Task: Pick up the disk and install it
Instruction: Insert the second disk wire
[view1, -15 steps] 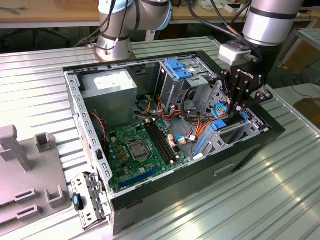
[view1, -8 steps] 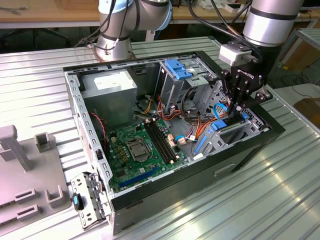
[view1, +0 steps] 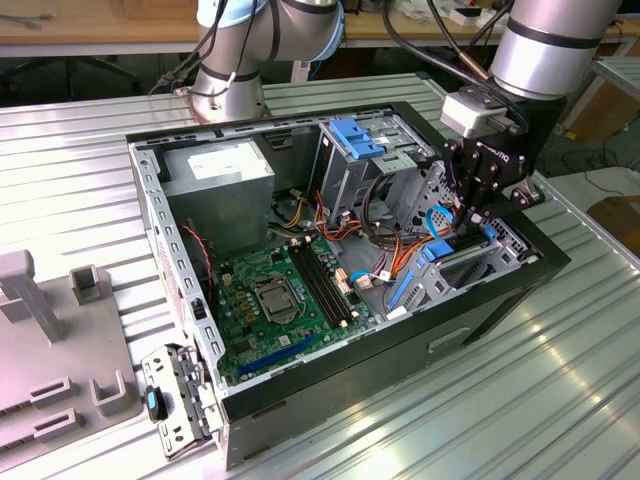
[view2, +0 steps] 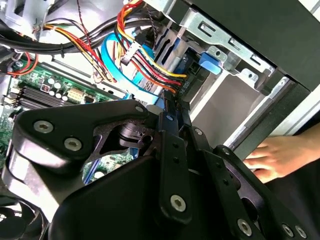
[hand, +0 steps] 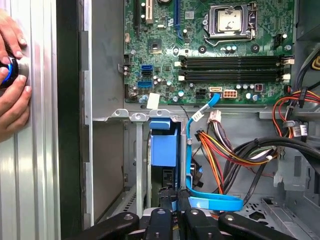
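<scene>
The tool is black, hung from a silver-grey arm. The disk shows bright blue plastic in the first wrist view. The computer case is black outside and bare grey metal inside. Its motherboard is green, with black memory slots and a silver processor socket. Cable bundles run red, yellow, orange and black, and a flat ribbon cable is light blue. A paler blue bracket sits over grey drive cages. The worktop is ribbed silver metal. The power supply is grey with a white label.
</scene>
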